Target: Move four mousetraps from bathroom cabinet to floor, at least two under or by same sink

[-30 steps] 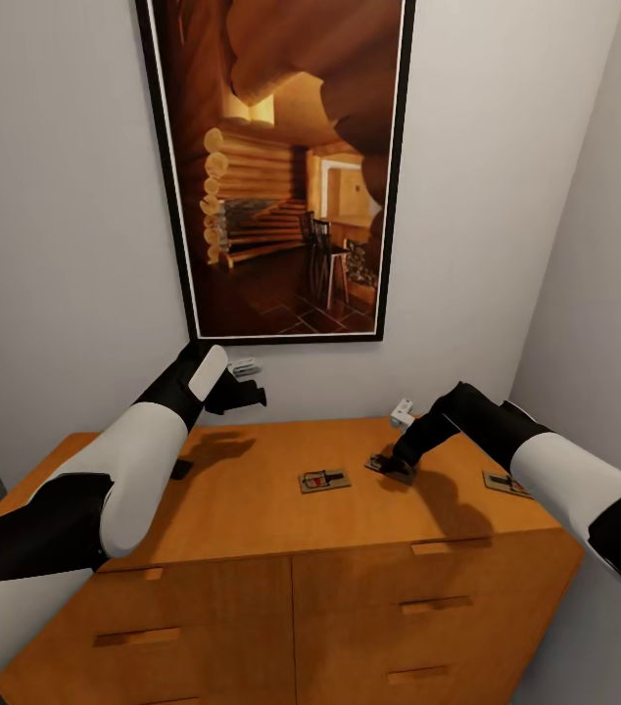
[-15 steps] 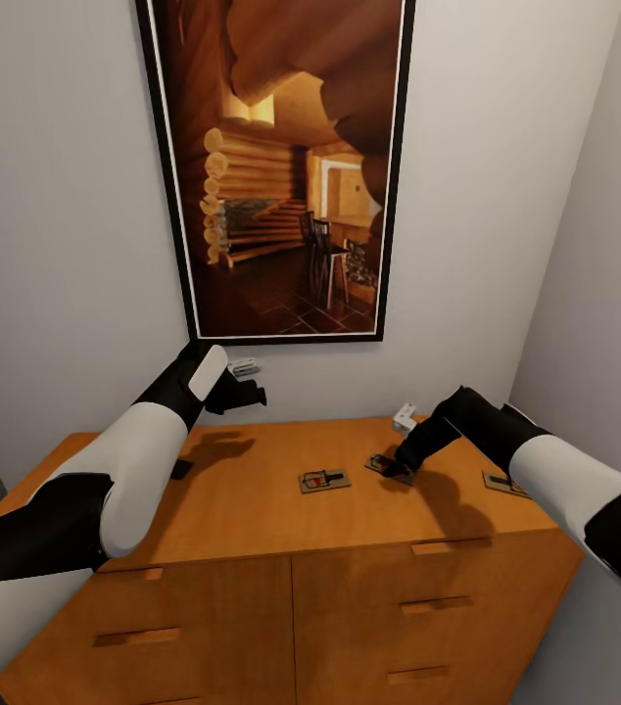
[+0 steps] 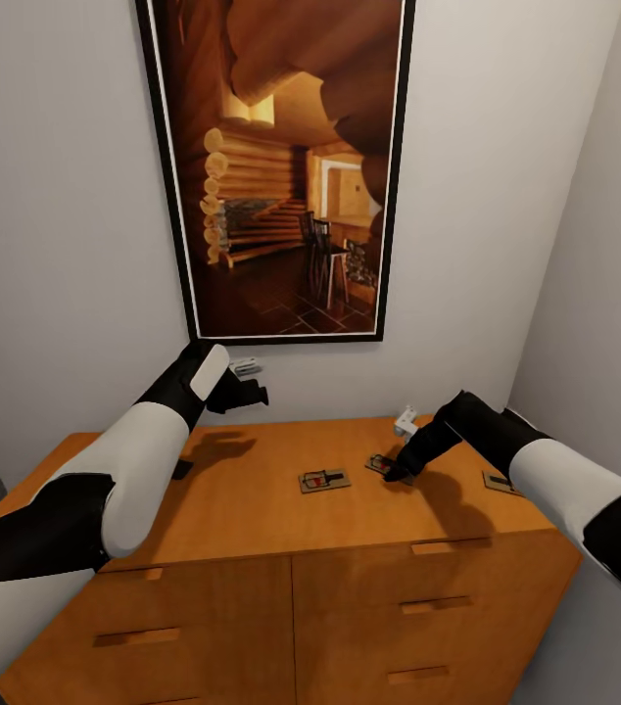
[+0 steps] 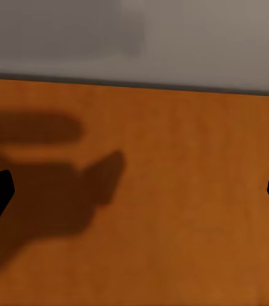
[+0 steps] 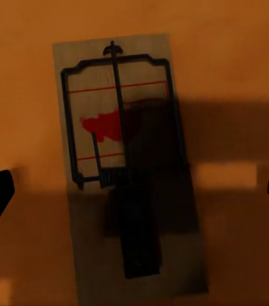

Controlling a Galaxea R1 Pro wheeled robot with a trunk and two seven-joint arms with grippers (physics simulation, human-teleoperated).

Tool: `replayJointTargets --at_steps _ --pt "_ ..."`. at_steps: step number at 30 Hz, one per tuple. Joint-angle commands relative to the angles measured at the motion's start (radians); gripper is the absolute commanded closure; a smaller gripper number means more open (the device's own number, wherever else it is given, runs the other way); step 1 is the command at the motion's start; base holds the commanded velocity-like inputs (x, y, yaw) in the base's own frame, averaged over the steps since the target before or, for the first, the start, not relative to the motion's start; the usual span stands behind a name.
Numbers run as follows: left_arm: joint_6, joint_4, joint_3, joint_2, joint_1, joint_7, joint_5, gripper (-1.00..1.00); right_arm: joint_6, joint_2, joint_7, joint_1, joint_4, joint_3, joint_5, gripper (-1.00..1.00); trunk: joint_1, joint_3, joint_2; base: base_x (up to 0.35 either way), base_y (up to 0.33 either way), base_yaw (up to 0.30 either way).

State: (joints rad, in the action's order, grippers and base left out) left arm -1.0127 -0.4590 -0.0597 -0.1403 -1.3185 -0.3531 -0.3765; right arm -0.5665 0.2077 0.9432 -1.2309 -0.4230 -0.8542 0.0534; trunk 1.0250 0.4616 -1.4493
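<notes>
Mousetraps (image 3: 324,480) are lying atop the cabinet (image 3: 252,509). The right gripper (image 3: 396,470), jaws spread and empty, is lowering slightly above one mousetrap (image 5: 128,169); the left gripper (image 3: 252,395), likewise spread and empty, is holding position.

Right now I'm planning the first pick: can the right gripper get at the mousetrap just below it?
Probably yes: the right gripper hangs open right over that mousetrap, fingertips wide to either side, the trap between them on the cabinet top.

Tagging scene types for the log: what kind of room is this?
Likely a narrow indoor nook in a home. An orange-brown wooden cabinet with drawers stands against plain grey walls, a large framed picture of a log cabin interior hangs above, and mousetraps lie on its top.
</notes>
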Motion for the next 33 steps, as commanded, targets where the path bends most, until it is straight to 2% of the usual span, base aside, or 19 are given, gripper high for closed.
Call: replayJointTargets --at_steps 1,13,14,33 --pt "-0.003 -0.001 -0.006 -0.002 -0.001 -0.009 -0.007 -1.0 -0.007 0.001 0.0 0.003 -0.002 -0.005 0.006 -1.0 0.0 0.001 -0.001 0.0 0.0 0.0" --pt "-0.003 -0.001 -0.006 -0.002 -0.001 -0.009 -0.007 -1.0 -0.007 0.0 -0.001 0.01 -0.002 -0.005 0.008 -1.0 0.0 0.001 -0.001 0.0 0.0 0.0" --pt "-0.003 -0.001 -0.006 -0.002 -0.001 -0.009 -0.007 -1.0 -0.007 0.0 -0.001 0.01 -0.002 -0.005 0.008 1.0 0.0 0.001 -0.001 0.0 0.0 0.0" --pt "-0.003 -0.001 -0.006 -0.002 -0.001 -0.009 -0.007 -1.0 -0.007 0.0 -0.001 0.016 -0.004 -0.005 0.003 1.0 0.0 0.001 -0.001 0.0 0.0 0.0"
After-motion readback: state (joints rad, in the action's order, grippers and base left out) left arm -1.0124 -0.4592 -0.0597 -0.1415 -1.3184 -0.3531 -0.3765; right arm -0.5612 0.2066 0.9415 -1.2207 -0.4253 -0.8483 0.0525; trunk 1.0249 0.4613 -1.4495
